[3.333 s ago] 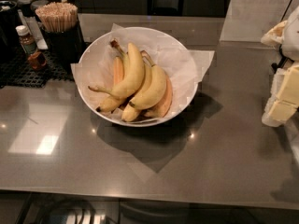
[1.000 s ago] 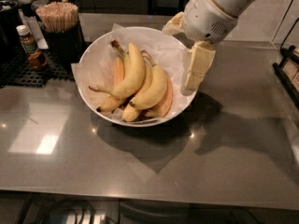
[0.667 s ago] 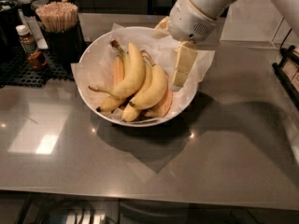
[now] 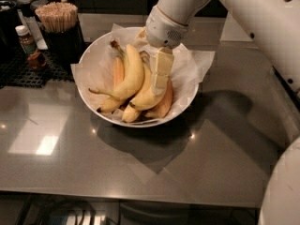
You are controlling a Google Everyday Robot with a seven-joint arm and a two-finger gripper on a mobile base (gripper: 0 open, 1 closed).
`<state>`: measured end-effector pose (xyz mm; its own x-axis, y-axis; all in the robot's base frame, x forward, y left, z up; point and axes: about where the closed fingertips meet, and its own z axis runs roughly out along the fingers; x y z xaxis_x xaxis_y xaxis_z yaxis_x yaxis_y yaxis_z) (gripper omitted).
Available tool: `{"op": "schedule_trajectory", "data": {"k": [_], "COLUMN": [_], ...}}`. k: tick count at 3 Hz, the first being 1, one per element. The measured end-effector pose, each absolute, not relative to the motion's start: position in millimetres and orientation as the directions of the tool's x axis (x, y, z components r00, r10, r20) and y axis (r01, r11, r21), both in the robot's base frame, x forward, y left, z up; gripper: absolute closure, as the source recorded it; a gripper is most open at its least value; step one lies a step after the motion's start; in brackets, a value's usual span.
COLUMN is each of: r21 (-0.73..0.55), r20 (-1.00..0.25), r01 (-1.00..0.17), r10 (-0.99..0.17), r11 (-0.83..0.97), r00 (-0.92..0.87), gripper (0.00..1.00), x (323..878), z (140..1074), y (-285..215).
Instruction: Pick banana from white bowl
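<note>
Camera view, end effector (image 4: 157, 85) over bananas (image 4: 132, 76) (stems pointing away), white bowl (image 4: 85, 98).

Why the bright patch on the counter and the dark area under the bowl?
Camera view: the glossy grey counter mirrors a light as glare, left; the wide white paper-lined bowl casts a shadow frontward; the cream gripper hangs over its yellow bananas.

The grey tabletop (image 4: 211, 172) is smooth and glossy and mirrors bright lamp spots. On it, the wide round white bowl (image 4: 86, 48) looks smooth, and it is lined with crinkled matt white paper (image 4: 190, 62). The yellow bananas (image 4: 133, 74) inside have smooth, faintly shiny skin. The cream pincer (image 4: 160, 76), just above the bowl's middle, looks like matt plastic. Behind the bowl's left rim, pale wooden sticks (image 4: 56, 15) fill a dark cup (image 4: 65, 43).
</note>
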<state>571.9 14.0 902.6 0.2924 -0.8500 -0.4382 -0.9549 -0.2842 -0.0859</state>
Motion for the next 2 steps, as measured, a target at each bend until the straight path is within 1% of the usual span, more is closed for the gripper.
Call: {"op": "schedule_trajectory", "data": {"k": [1, 2], "r21": [-0.093, -0.111], "r20": [-0.441, -0.417], "r01": [-0.955, -0.964], "r10": [-0.848, -0.869], "r11": [-0.282, -0.241], "r00": [0.294, 0.265], "gripper": [0.00, 0.00], "x": [573.8, 568.7], "z": [902.4, 909.7], "y": [16.7, 13.1]}}
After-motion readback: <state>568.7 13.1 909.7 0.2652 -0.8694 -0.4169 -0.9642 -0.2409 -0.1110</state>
